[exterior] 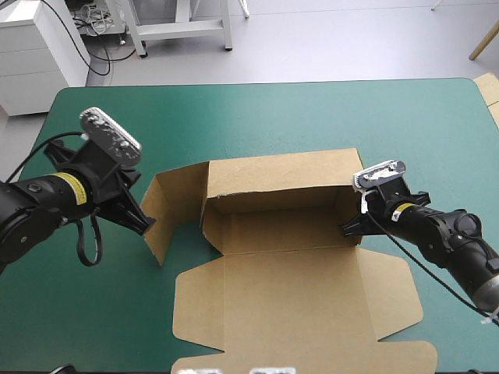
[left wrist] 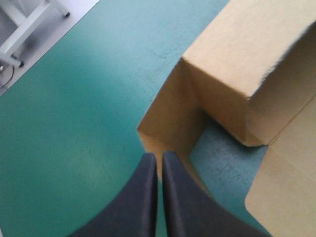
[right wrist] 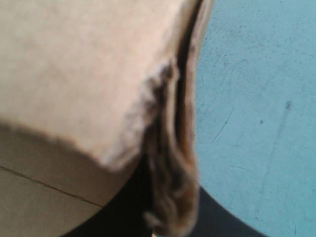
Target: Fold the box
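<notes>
Box point(exterior: 300, 288), brown, part-raised, on teal-green tabletop point(exterior: 257, 117).
Left hand point(exterior: 148, 226) closed on nothing near box's left flap point(exterior: 168, 202); right hand point(exterior: 347, 228) pinched nearly closed on box's right corner point(exterior: 351, 206). Risk: uneven pulling may tear board or spring raised walls flat.

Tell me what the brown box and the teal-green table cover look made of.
Brown cut-board box: likely corrugated cardboard, matte and uncoated. Its cut edge shows layered plies with a fuzzy fringe, and the folds crease crisply. Teal-green table cover: probably a rubber or vinyl mat, not certain. It is matte, with fine scratches and no visible weave.
</notes>
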